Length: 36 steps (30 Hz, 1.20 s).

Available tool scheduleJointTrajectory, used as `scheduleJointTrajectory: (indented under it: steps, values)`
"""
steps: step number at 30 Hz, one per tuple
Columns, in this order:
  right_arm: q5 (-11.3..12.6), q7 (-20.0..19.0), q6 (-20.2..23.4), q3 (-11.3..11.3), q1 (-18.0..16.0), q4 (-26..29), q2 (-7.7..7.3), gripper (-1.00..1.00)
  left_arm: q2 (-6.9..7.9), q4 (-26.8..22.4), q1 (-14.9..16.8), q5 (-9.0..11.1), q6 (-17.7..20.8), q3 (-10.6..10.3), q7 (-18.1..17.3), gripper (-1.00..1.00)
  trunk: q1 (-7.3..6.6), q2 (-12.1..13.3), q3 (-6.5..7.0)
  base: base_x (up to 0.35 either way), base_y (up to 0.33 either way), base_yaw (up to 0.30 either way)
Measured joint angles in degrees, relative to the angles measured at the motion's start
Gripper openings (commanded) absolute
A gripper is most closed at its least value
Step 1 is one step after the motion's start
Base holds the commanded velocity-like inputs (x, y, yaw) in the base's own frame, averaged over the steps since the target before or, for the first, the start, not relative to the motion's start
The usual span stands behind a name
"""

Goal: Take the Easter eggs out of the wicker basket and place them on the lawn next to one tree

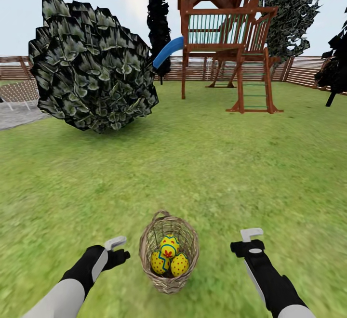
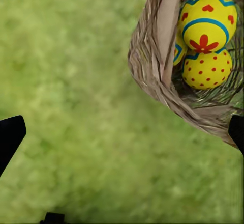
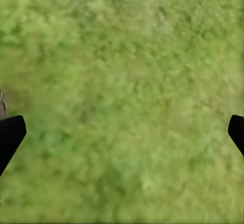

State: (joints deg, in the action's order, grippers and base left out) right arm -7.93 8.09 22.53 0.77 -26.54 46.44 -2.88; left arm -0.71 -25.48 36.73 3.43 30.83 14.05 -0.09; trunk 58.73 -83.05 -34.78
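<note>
Wicker basket [image 1: 168, 255] – arms low, pincers flanking, both open.

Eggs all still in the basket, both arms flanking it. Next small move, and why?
Probably swing the open left gripper sideways over the brown woven wicker basket: the three yellow painted eggs lie inside, and its wrist view already catches the rim, with both fingertips over grass.

We've got both arms reaching forward and low, forearms angled inward. Our left gripper [image 1: 117, 249] sits at the end of the black wrist, and its wrist camera shows the dark fingertips [image 2: 11, 135] at opposite frame edges, so jaws spread wide. Our right gripper [image 1: 250, 241] is level with it, fingertips [image 3: 10, 132] likewise far apart, nothing between them.
</note>
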Motion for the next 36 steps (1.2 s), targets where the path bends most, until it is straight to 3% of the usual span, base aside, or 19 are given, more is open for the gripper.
scheduleJointTrajectory:
  steps: [6,15,27,36]
  values:
    - [0.11,0.2,-0.05,0.21,-0.01,-0.3,0.1,1.0,-1.08,-0.16,-0.02,0.07,-0.24,-0.07,-0.43,1.0,0.0,0.0,0.0,0.0,0.0,0.252]
    - [0.21,0.23,-0.05,0.33,0.0,-0.46,0.36,1.0,-1.39,-0.18,-0.24,0.09,-0.29,0.01,-0.4,1.0,0.02,0.0,0.0,-0.12,-0.058,0.292]
    - [0.25,0.24,-0.03,0.34,0.0,-1.14,0.53,1.0,-1.42,-0.13,-0.37,0.07,-0.29,-0.04,-0.44,1.0,0.02,0.0,0.0,-0.232,-0.235,0.294]
    - [0.21,0.24,-0.07,0.34,0.0,-1.66,0.62,1.0,-1.42,0.07,-0.45,0.07,-0.34,-0.05,-0.53,1.0,0.0,0.0,0.0,-0.025,-0.327,0.294]
